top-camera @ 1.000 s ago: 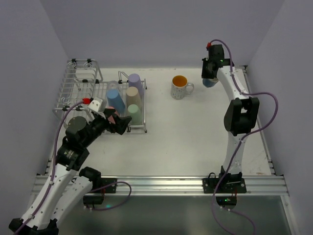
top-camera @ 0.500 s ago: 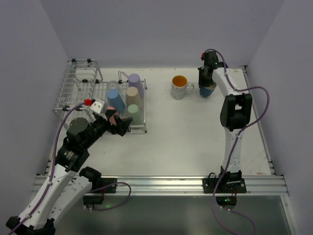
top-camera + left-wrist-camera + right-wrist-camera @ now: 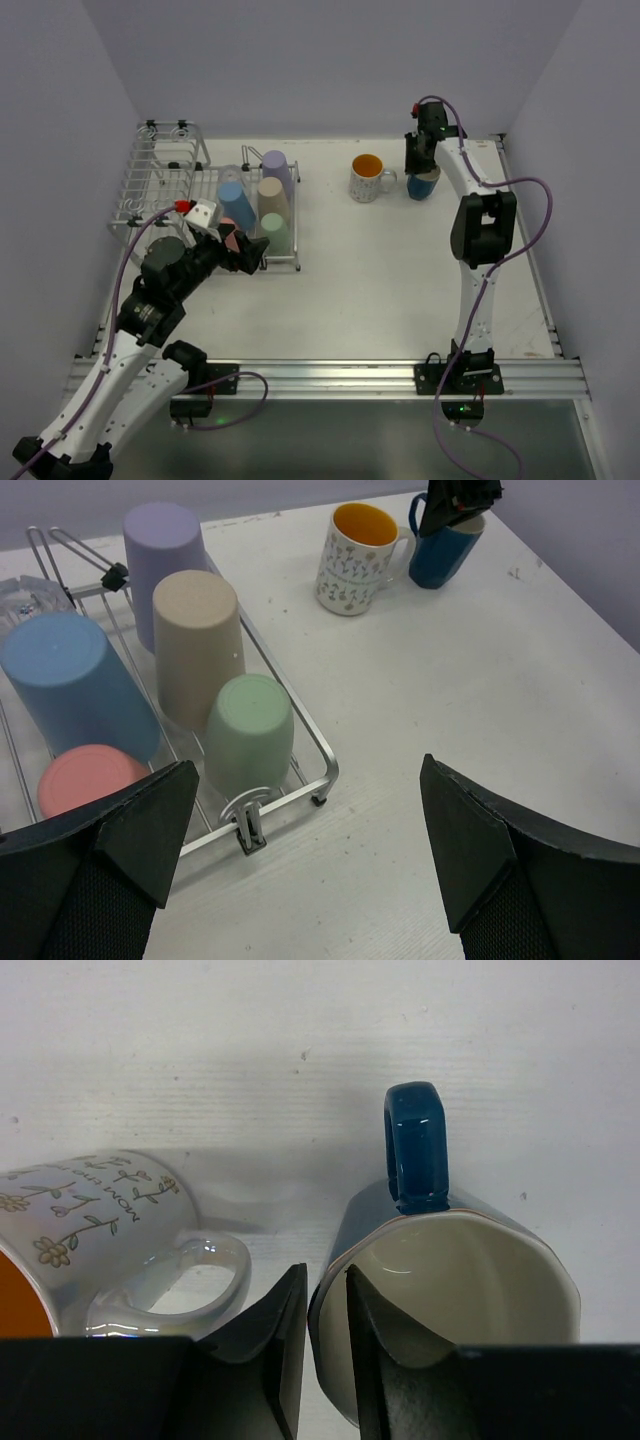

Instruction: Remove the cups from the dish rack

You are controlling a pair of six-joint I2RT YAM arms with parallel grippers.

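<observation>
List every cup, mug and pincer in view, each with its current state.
lilac tumbler, upside down in the dish rack
beige tumbler, upside down in rack
blue tumbler, upside down in rack
mint tumbler, upside down in rack
pink tumbler, upside down in rack
white mug, upright on table, empty
dark blue mug, upright, rim being released
right pincer, opening around dark blue mug's rim
left pincer, open, holding nothing

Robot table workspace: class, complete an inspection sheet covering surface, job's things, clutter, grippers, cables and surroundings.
Surface: white table.
Job's things: blue tumbler, lilac tumbler, beige tumbler, mint tumbler, pink tumbler in the dish rack; floral mug and dark blue mug side by side outside it.
Clutter: one clear object in the rack, unidentifiable.
Grippers: right gripper is letting go of the dark blue mug's rim; left gripper open by the rack's corner.
Cables: purple cables along both arms.
Surroundings: plain walls.
</observation>
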